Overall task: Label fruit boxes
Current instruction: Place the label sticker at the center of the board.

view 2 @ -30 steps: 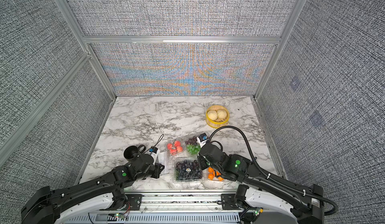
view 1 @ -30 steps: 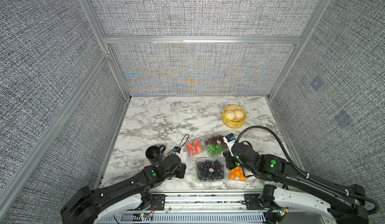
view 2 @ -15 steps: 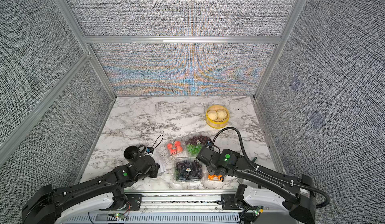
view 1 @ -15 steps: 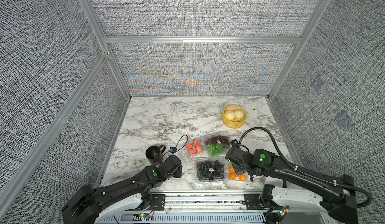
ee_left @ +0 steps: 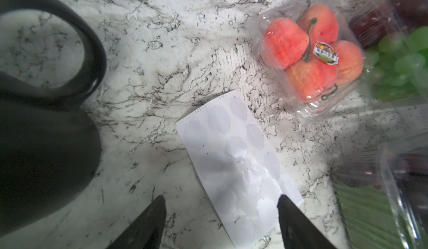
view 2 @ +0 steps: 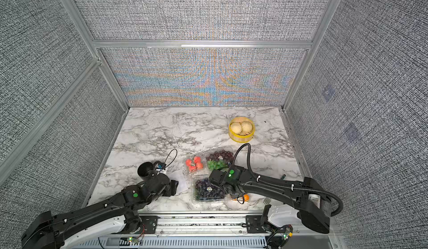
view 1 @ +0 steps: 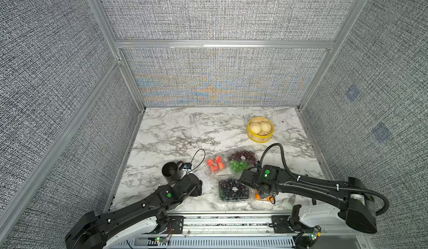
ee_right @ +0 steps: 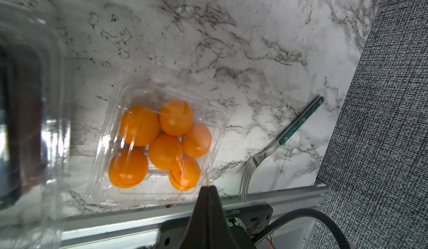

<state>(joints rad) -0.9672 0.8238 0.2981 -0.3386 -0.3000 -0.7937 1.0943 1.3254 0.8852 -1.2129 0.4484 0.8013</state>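
Right gripper [ee_right: 208,190]: jaws pressed together at the rim of the orange box [ee_right: 159,143]. I can't tell whether a sticker is pinched between them.
Orange box: closest to the front rail, lid shut, no label showing. I'd judge it the one left to do.
Fork [ee_right: 278,143]: lying near it, idle.
Dark grape box [view 1: 234,190]: just beside the oranges, with a small sticker on the lid.
Left gripper [ee_left: 221,202]: jaws apart and empty, over the sticker sheet [ee_left: 231,157] lying flat on the marble.
Black mug [view 1: 170,175]: beside the sheet.
Red fruit box [ee_left: 310,58]: labelled.
Purple and green grape box [view 1: 242,159]: just beside it, sticker on top.
Bamboo steamer [view 1: 260,129]: far back, well apart.
Progress: three of four boxes look done.
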